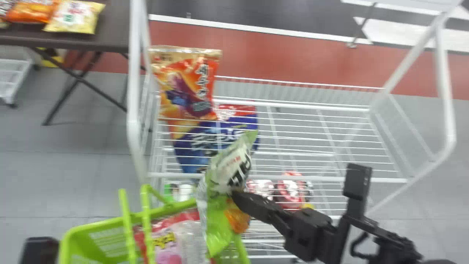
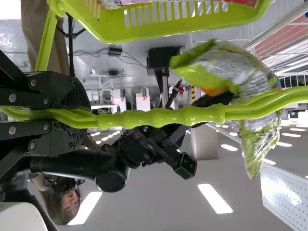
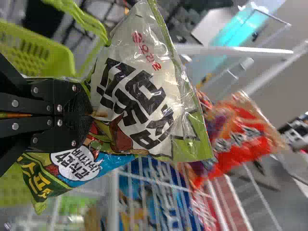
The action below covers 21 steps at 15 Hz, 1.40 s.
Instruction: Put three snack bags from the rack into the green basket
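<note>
The right gripper [image 1: 238, 195] is pinching a green bag [image 1: 227, 168] over the basket's [image 1: 96, 223] two o'clock rim, the left gripper [image 2: 79, 117] clasping the handle [image 2: 163, 118], while an orange bag [image 1: 187, 88] is resting at the rack's [image 1: 315, 178] ten o'clock.

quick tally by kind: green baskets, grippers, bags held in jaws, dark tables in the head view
Green basket: 1
Grippers, left gripper and right gripper: 2
Bag held in jaws, the green-and-white bag: 1
Dark table, upper left of the head view: 1
Total: 5
</note>
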Tool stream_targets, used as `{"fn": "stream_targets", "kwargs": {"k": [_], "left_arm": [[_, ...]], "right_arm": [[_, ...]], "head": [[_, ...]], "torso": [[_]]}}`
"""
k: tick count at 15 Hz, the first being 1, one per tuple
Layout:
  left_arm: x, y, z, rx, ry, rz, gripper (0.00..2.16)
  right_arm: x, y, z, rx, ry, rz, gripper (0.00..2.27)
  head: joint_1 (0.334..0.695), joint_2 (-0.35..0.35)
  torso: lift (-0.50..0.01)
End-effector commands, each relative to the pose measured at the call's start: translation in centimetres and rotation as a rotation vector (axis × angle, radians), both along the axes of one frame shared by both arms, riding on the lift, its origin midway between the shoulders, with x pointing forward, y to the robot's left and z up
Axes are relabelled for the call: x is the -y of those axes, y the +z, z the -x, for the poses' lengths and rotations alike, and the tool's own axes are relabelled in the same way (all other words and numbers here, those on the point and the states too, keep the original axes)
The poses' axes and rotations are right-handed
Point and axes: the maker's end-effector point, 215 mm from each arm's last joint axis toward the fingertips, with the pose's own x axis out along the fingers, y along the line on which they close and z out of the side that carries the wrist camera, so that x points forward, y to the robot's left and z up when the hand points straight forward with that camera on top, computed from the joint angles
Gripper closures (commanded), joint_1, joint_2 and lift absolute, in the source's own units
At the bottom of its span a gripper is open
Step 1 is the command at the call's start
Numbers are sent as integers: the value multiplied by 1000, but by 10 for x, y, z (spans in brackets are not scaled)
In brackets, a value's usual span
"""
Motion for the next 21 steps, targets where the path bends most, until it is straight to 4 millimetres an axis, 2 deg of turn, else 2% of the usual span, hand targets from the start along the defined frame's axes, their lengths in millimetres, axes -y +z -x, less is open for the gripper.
{"fn": "stream_targets", "kwargs": {"k": [1,4,5,7,8,9,10,11,13,16,18,19,21], "left_arm": [[0,0,1,-3,1,2,2148],[2,0,0,-2,-1,3,2148],[2,0,0,-2,-1,3,2148],[2,1,1,-2,-2,5,2148],[2,1,1,-3,-2,7,2148],[1,1,0,-3,0,7,2148],[1,0,1,-4,2,6,2148],[1,0,1,-4,2,4,2148],[1,0,1,-4,2,4,2148],[1,0,2,-7,1,8,2148],[0,1,2,-7,3,8,2148],[1,1,2,-8,1,11,2148],[1,1,3,-9,1,12,2148]], "right_arm": [[-24,-1,26,-83,73,-55,2250],[-51,-20,50,-179,132,-123,2250],[-60,-32,59,-223,154,-135,2246],[-66,-53,67,-271,165,-124,2223],[-63,-68,71,-298,168,-90,1973],[-61,-79,82,-340,190,-60,1291],[-58,-84,88,-363,199,-41,329],[-52,-84,93,-374,200,-32,-1],[-45,-65,97,-374,208,-83,19],[-28,-16,97,-350,211,-207,43],[-3,5,80,-308,151,-252,46],[10,10,71,-293,116,-268,46],[39,8,47,-248,15,-253,46]], "head": [[695,-25],[695,47],[695,98],[695,146],[695,164],[695,181],[695,191],[695,192],[695,184],[695,148],[695,114],[695,62],[695,-18]], "torso": [[0],[0],[0],[0],[0],[0],[0],[0],[0],[0],[0],[0],[0]]}}
